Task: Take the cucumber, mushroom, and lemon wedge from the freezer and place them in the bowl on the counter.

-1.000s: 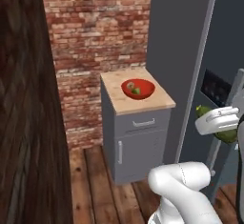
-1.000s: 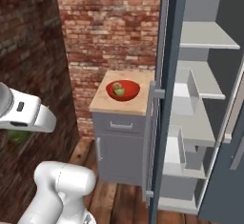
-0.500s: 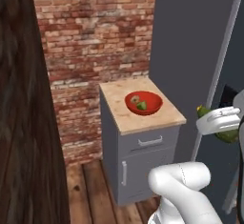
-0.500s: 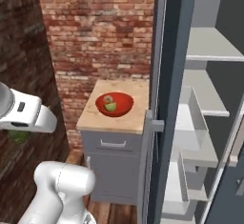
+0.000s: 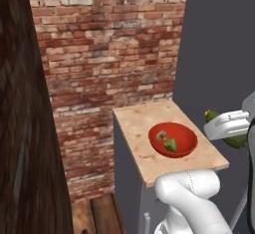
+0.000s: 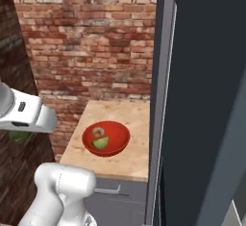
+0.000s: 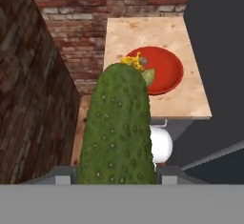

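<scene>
We have the cucumber [image 7: 119, 127] pinched in the gripper [image 7: 116, 173], jaws closed on its lower end so it stands up along the hand view with its yellow-tipped end pointing toward the bowl [image 7: 167, 82]. In the left base view the cucumber [image 5: 230, 137] hangs under the hand, off the right side of the counter [image 5: 144, 128] and not yet over the bowl [image 5: 187, 146].

The mushroom [image 5: 161, 136] and the lemon wedge [image 5: 171, 144] already lie in the bowl, so we judge this to be the last of the 3 carries. To do it well, we want to bring the hand across until the cucumber sits above the middle of the red dish, lower it close to the rim, and only then let go, so that it does not bounce out or knock the 2 pieces inside.

Room is tight on the sides. The freezer [image 6: 202, 76] stands just beside the counter on the right, with its door edge close to the bowl [image 6: 120, 141] in the right base view. A dark wall closes in on the left and brick stands behind. The bowl sits toward the front of the slab, so the open way in is from above and from the front edge.
</scene>
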